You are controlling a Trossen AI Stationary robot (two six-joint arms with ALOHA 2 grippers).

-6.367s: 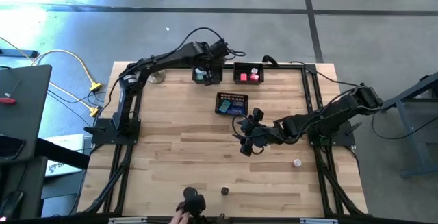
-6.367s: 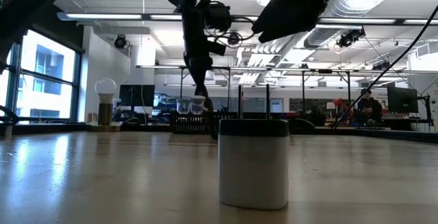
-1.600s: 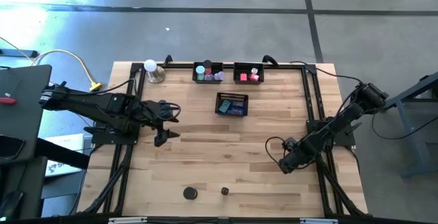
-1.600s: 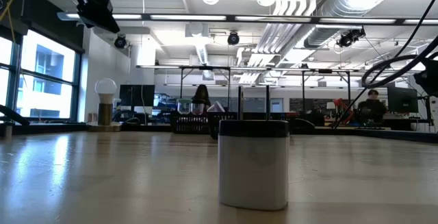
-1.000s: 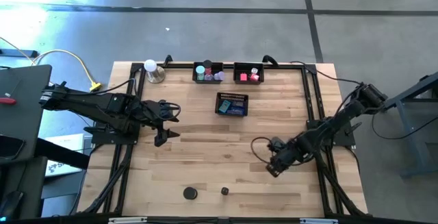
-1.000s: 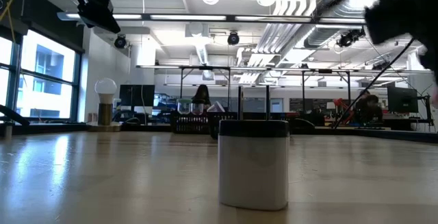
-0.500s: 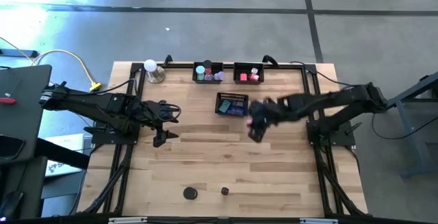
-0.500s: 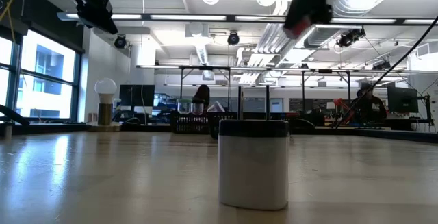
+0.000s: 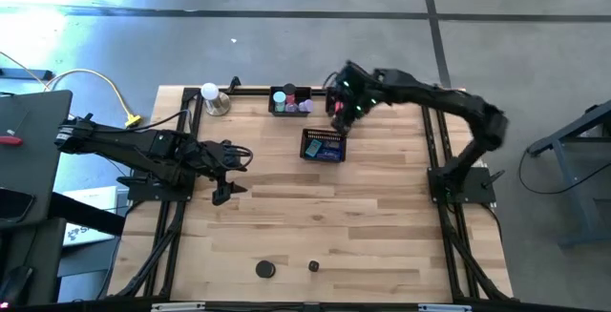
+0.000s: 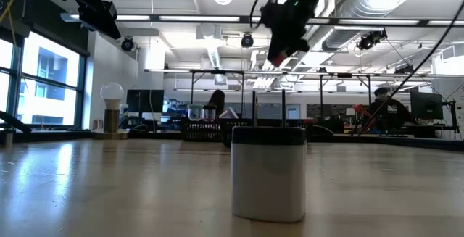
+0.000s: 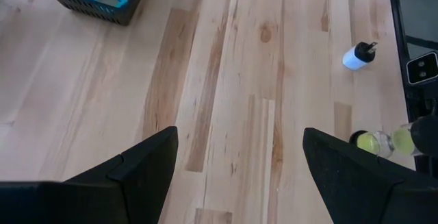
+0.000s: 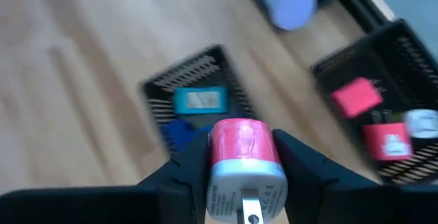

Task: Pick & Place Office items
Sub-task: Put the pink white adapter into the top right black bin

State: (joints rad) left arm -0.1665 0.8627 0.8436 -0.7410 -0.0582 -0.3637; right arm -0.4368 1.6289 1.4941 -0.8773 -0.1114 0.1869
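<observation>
My right gripper (image 9: 338,114) hangs over the far middle of the table and is shut on a small piece with a pink-red end and a white end (image 12: 243,161). Below it stand a mesh tray of dark blue blocks (image 12: 195,107) and a tray of pink-red cubes (image 12: 373,125). The low view shows the gripper (image 10: 284,48) high above the tabletop. My left gripper (image 9: 231,171) waits open above the table's left side, nothing between its fingers (image 11: 239,176). A black disc (image 9: 265,269) and a small black-capped white roll (image 9: 313,266) stand near the front edge. My right gripper pinches the pink-red and white piece by its two opposite sides (image 12: 217,157) between its two fingers (image 12: 301,164). The fingers slant down from the table's right. The piece is lifted clear above the trays, its pink-red end pointing away from the wrist.
At the far edge a tray (image 9: 289,100) holds teal and lavender rolls, next to the pink-cube tray (image 9: 347,103). The blue-block tray (image 9: 323,146) sits nearer the middle. A white ball on a metal base (image 9: 210,93) stands far left. Bare wood fills the middle.
My right gripper has swung from the table's near right across to the far middle, rising and turning as it went, and carried the pink-red and white piece clear of the table to above the trays.
</observation>
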